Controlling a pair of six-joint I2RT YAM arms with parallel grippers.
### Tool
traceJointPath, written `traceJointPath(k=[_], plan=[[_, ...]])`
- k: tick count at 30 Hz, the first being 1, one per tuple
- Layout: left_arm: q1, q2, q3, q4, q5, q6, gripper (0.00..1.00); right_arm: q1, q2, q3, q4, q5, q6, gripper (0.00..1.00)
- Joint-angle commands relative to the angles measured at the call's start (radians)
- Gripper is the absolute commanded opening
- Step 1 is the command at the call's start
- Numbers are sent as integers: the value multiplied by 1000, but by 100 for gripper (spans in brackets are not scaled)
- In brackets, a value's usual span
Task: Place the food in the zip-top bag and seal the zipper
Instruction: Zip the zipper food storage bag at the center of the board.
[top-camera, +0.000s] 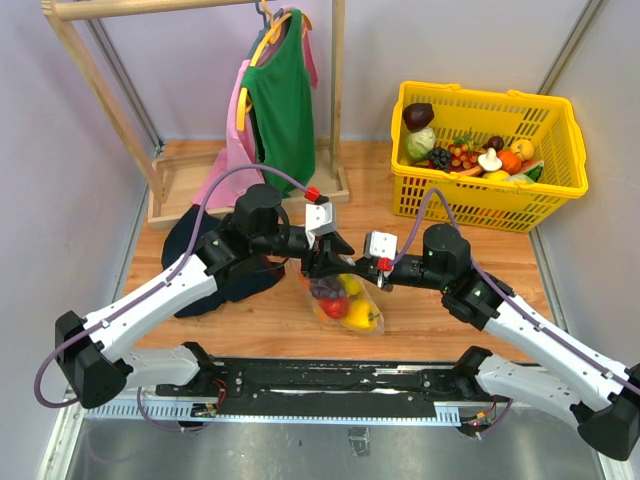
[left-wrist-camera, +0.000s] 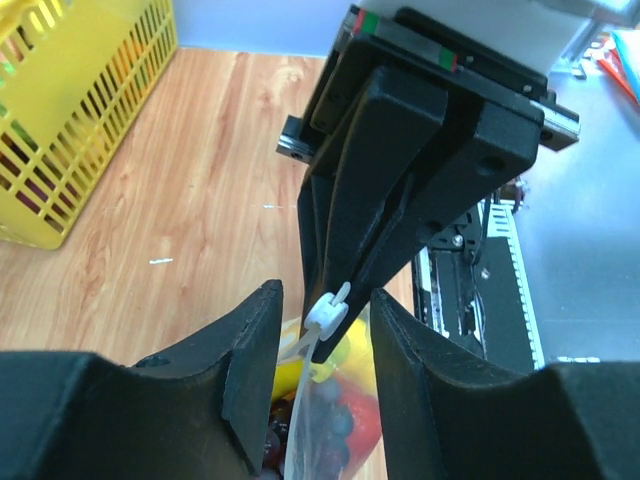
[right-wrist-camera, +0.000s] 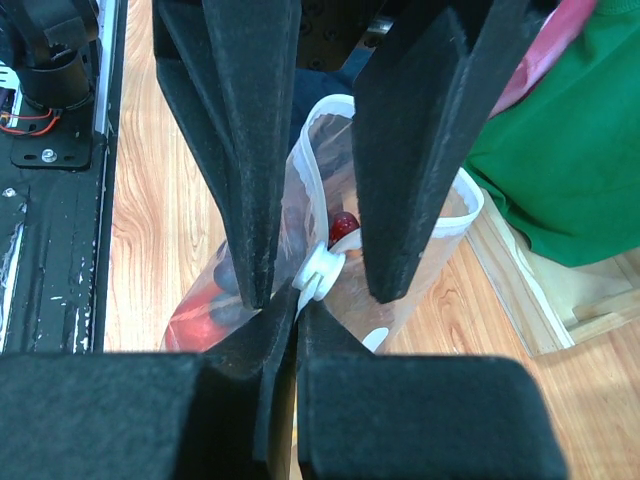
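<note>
Sealing appears to be the step in hand. Nearest the arm bases, the right claw (right-wrist-camera: 296, 318) is pressed together on the thin clear plastic zipper strip (right-wrist-camera: 303, 190), just beside the small white plastic slider (left-wrist-camera: 328, 312). The left claw (left-wrist-camera: 325, 300) is spread, with one finger at 12 o'clock and one at 6 o'clock of the slider, apparently touching neither side.

Below them, the clear white-dotted plastic zip-top bag (right-wrist-camera: 445, 235) rests on the pale wooden surface (top-camera: 260, 320) at the centre of the top view, its mouth partly gaping. The small colourful toy food (top-camera: 350, 300) is inside it.

The film is judged thin, limp and slippery. The bag is light but sags under its load, so the stiffer strip and the hard slider are the sound places to take hold, and the walls are not.

At 9 o'clock of the bag lies a dark navy cloth (top-camera: 205, 265). Farther off are a yellow plastic lattice basket (top-camera: 470, 205) at 2 o'clock and a green garment (top-camera: 285, 100) on a wooden rack (top-camera: 90, 60) at 11 o'clock.
</note>
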Motion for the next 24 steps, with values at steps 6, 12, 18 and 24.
traceJointPath(k=[6, 12, 18, 24], plan=[[-9, 13, 27, -44, 51, 41, 34, -12, -29, -6, 46, -11, -11, 1], [-9, 16, 31, -64, 38, 52, 17, -12, -30, -4, 47, -2, -9, 1], [-9, 4, 21, -88, -11, 53, 11, -12, -40, -10, 55, 19, 2, 1], [-9, -19, 15, -102, -60, 54, 10, -12, -49, -14, 62, 39, 9, 1]])
